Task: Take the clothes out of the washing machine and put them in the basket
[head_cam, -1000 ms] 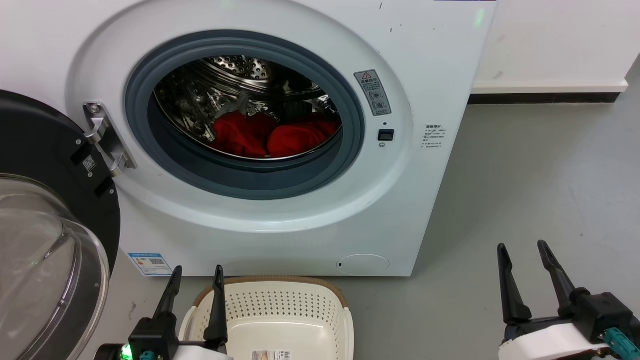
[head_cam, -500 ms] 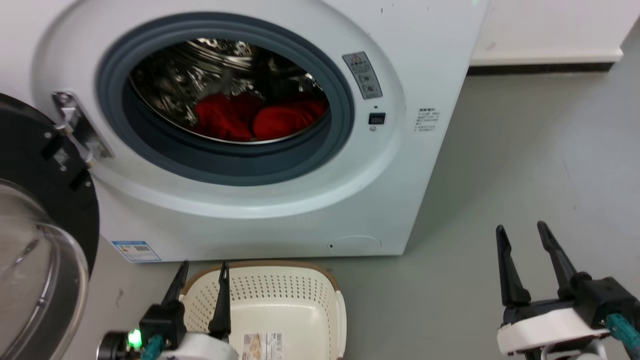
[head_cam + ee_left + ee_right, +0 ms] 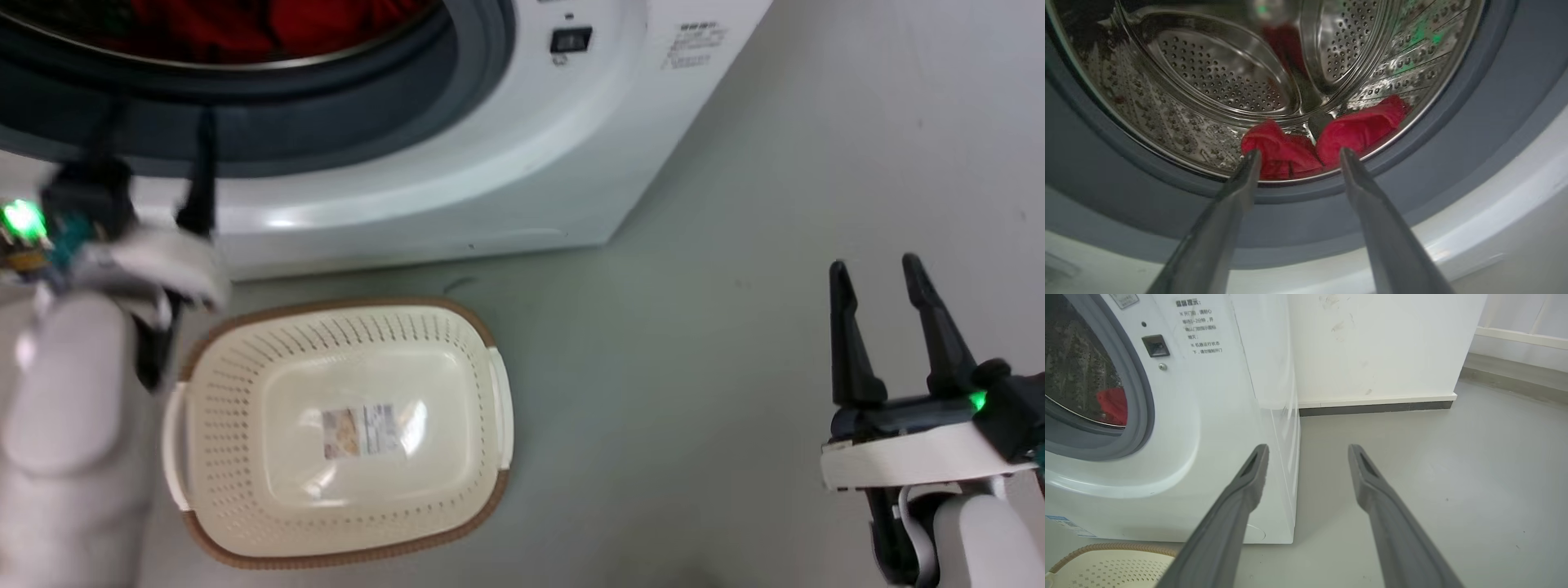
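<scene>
Red clothes (image 3: 1290, 151) are lying at the drum's (image 3: 1216, 81) front edge in the washing machine (image 3: 457, 163), the basket (image 3: 343, 306) is sitting empty, and the left gripper (image 3: 1299, 152) is pointing at them, fingers (image 3: 1241, 183) apart.

- The left gripper (image 3: 1299, 152) has its two grey fingers spread apart with nothing between them, tips in front of the porthole's lower rim.
- Red clothes (image 3: 1361, 130) lie in two lumps at the bottom of the perforated steel drum (image 3: 1216, 77).
- A grey rubber seal (image 3: 1490, 122) rings the drum.
- The washing machine (image 3: 1515, 212) shows its white front curving below the seal.
</scene>
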{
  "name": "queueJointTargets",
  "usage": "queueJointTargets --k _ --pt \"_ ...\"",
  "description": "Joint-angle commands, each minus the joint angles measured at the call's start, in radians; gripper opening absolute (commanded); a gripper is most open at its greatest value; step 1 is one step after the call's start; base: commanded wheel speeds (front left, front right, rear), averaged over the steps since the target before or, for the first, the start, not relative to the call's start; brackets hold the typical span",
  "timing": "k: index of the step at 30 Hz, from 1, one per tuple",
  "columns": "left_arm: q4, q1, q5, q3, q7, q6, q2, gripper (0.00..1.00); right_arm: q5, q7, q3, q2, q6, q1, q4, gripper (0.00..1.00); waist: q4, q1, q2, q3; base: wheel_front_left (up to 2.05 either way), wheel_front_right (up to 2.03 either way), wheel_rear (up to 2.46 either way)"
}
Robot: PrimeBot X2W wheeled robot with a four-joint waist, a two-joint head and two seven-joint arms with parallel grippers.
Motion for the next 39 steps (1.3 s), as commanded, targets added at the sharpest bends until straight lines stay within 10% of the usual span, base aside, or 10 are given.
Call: queueJointTargets --k 1,18,26,39 --pt "0.011 -0.057 -0.004 -0.005 0.017 -0.003 0.018 1.0 0.01 -0.002 0.001 0.002 -0.001 -0.021 -0.006 1.0 -0.068 -0.0002 0.0 0.129 0.0 0.0 0.0" --pt "0.382 -0.894 -0.116 -0.437 0.601 -0.009 0.289 1.0 0.075 -0.002 0.054 0.002 -0.001 -0.096 -0.018 1.0 -0.169 -0.0002 0.0 0.319 0.0 0.0 0.0" --pt "0.448 -1.055 -0.267 -0.603 0.903 -0.009 0.382 1.0 0.108 -0.002 0.096 0.002 -0.001 -0.11 -0.021 1.0 -0.212 -0.0002 0.0 0.376 0.0 0.0 0.0" --pt "0.458 -1.102 -0.393 -0.666 1.026 -0.009 0.45 1.0 0.148 -0.002 0.128 0.002 -0.001 -0.115 -0.032 1.0 -0.234 -0.0002 0.0 0.44 0.0 0.0 0.0"
